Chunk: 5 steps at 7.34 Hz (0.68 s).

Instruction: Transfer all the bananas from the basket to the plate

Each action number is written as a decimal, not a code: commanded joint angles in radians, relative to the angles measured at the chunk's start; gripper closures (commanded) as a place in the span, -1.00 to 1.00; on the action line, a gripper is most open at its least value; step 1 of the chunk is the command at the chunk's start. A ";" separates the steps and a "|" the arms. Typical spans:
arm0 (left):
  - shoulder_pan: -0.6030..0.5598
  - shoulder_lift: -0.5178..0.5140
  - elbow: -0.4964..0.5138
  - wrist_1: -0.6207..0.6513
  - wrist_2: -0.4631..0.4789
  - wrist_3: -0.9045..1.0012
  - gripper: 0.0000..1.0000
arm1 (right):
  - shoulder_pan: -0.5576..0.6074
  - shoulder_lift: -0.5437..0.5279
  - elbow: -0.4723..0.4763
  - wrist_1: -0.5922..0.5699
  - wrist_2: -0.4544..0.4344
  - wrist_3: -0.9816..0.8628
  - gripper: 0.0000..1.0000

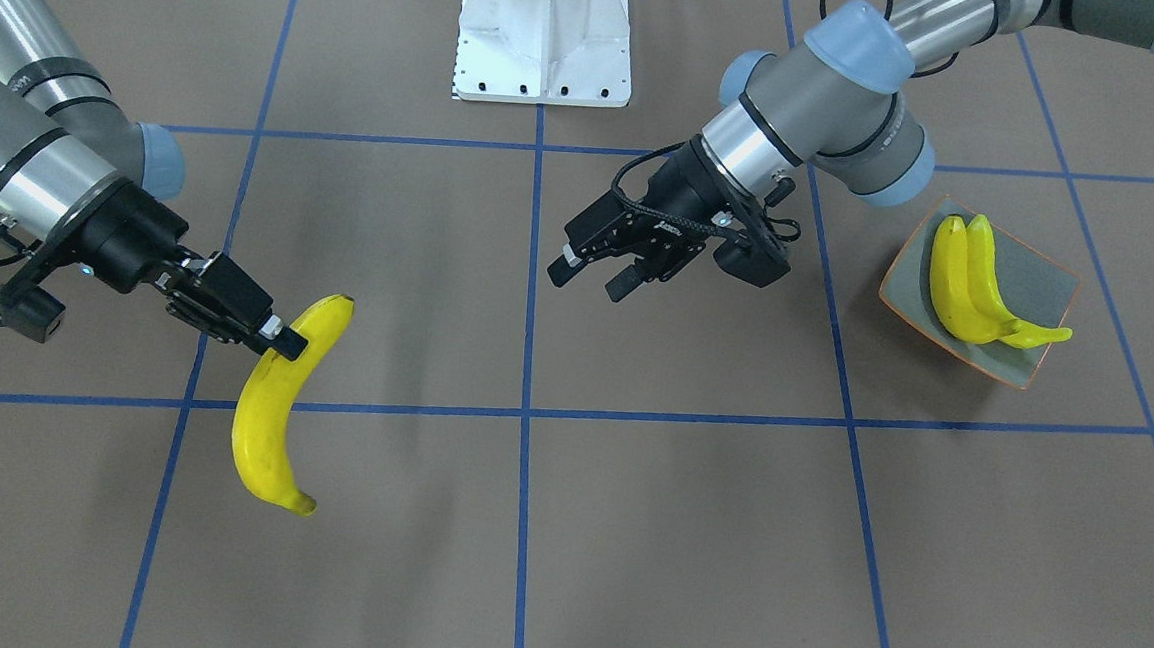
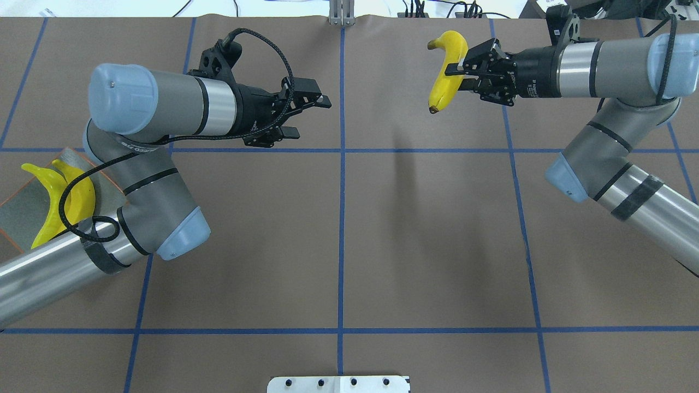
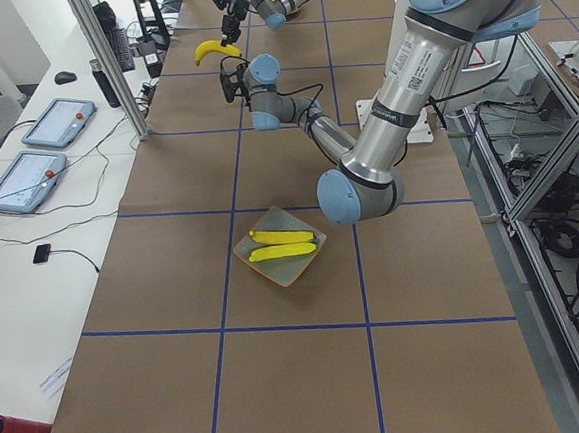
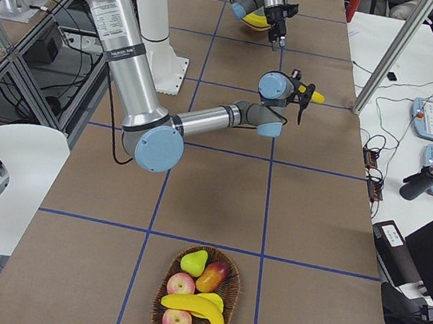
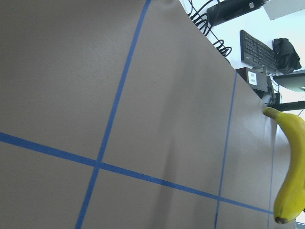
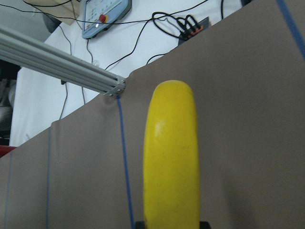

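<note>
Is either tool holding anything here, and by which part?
The right tool grips a banana across its body, somewhat off-centre; the left tool is open and empty.

Two bananas [image 3: 281, 236] side by side on the plate [image 3: 290, 270]

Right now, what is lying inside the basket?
The basket holds two bananas, a green pear and three reddish fruits. Anything lying beneath this fruit is covered and cannot be seen.

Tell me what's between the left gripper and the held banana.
Only bare table and one blue tape line separate the left gripper from the held banana, seen overhead.
</note>
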 commanded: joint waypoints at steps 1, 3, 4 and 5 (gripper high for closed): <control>0.007 -0.029 0.002 -0.038 0.013 -0.066 -1.00 | -0.035 0.000 -0.001 0.167 -0.014 0.154 1.00; 0.007 -0.035 0.004 -0.100 0.067 -0.153 -1.00 | -0.140 -0.006 -0.007 0.322 -0.160 0.236 1.00; 0.007 -0.038 0.007 -0.126 0.072 -0.179 -1.00 | -0.181 -0.009 -0.007 0.382 -0.211 0.253 1.00; 0.007 -0.043 0.007 -0.141 0.075 -0.208 -1.00 | -0.208 -0.011 -0.007 0.422 -0.241 0.256 1.00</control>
